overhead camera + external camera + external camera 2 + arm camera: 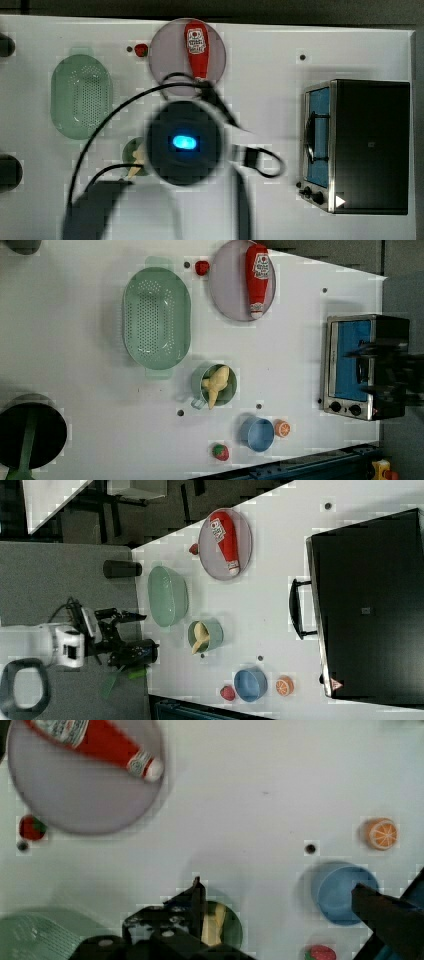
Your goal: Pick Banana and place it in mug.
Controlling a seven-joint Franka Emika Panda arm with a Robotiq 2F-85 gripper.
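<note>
The green mug (200,385) stands near the middle of the white table, below the pale-green basket in the left view. The cream-yellow banana (218,383) lies inside it, with its pointed tip sticking out over the rim. The right view shows the same mug (215,636) and banana (200,636). In the wrist view my gripper (277,887) is open and empty, high above the table. One dark finger (192,907) partly covers the mug (234,927) and banana (214,925). In the top view my arm (184,142) hides part of the mug (131,150).
A purple plate (227,290) carries a red ketchup bottle (257,277). The perforated basket (156,320) lies beside it. A blue cup (257,434), an orange slice (282,428) and a strawberry (220,452) sit near the table edge. A toaster oven (350,362) stands at the left view's right.
</note>
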